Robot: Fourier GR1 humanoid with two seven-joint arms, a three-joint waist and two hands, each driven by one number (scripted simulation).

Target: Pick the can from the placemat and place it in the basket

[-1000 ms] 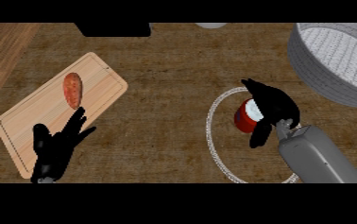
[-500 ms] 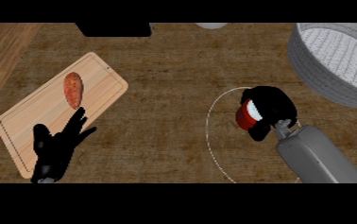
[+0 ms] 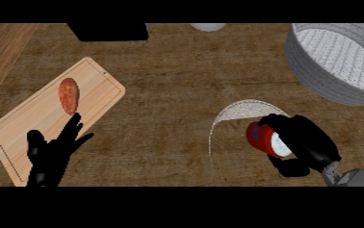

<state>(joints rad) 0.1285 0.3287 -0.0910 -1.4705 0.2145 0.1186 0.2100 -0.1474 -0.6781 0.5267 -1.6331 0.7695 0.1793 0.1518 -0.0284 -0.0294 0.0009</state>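
Lifting now, by the look of it: the right hand (image 3: pixel 307 143) has its fingers and thumb curled round the red can (image 3: pixel 265 139), and the can lies tipped on its side in that grip, pale end showing, where a second ago it stood upright on the placemat (image 3: pixel 238 112) under the fingers. The hand has drawn back toward the counter's (image 3: pixel 177 78) near right corner, and more of the placemat's pale round surface is uncovered than before, so the pick seems to be done and the carry is what remains. The can is over the placemat's near right side, not yet anywhere close to the basket (image 3: pixel 328 63), which sits at the far right corner with its grey rim partly cut by the view's edge. Between can and basket the wood shows nothing in the way, so a straight move away from the robot looks open; the basket's wall is the one thing to clear on the way in. Over at the near left, the left hand (image 3: pixel 51 150) rests open, fingers up, on the cutting board (image 3: pixel 39 114), below a reddish sausage (image 3: pixel 68 95), well apart from the action.
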